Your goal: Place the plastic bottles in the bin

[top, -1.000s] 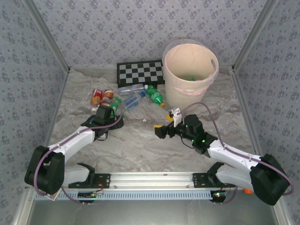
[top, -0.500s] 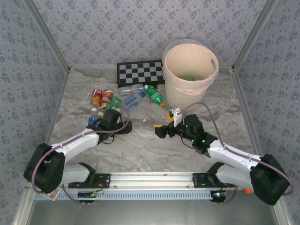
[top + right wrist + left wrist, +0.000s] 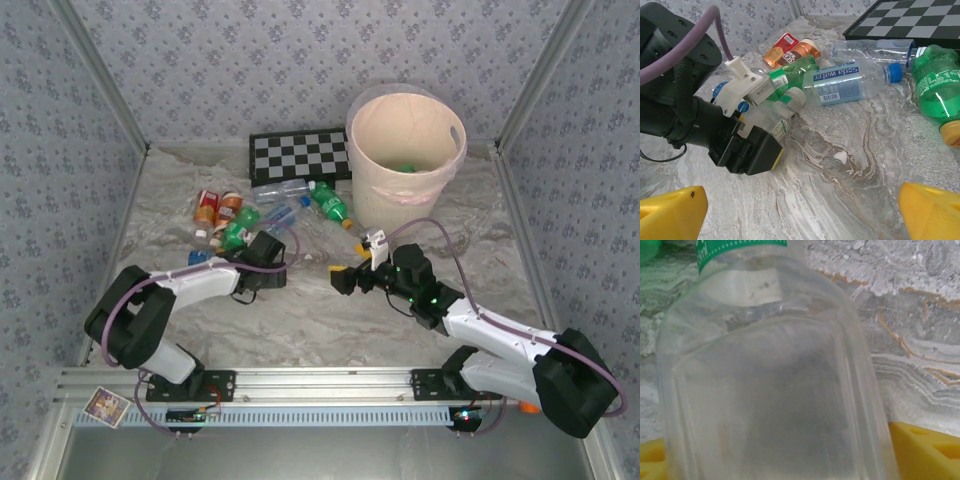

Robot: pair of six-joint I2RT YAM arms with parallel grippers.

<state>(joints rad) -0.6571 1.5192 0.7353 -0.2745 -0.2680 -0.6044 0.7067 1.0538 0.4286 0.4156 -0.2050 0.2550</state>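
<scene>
Looking from above, the left gripper (image 3: 272,262) is left of the bin (image 3: 375,205), beside the heap of plastic bottles (image 3: 245,215) on the worktop (image 3: 330,325). Its own camera shows more: a clear bottle (image 3: 770,390) sits between its yellow fingers (image 3: 925,450), but I cannot tell if they squeeze it. The right gripper (image 3: 338,277), just in front of the bin, has fingers spread wide, holding nothing. One green bottle (image 3: 405,167) lies inside the bin.
</scene>
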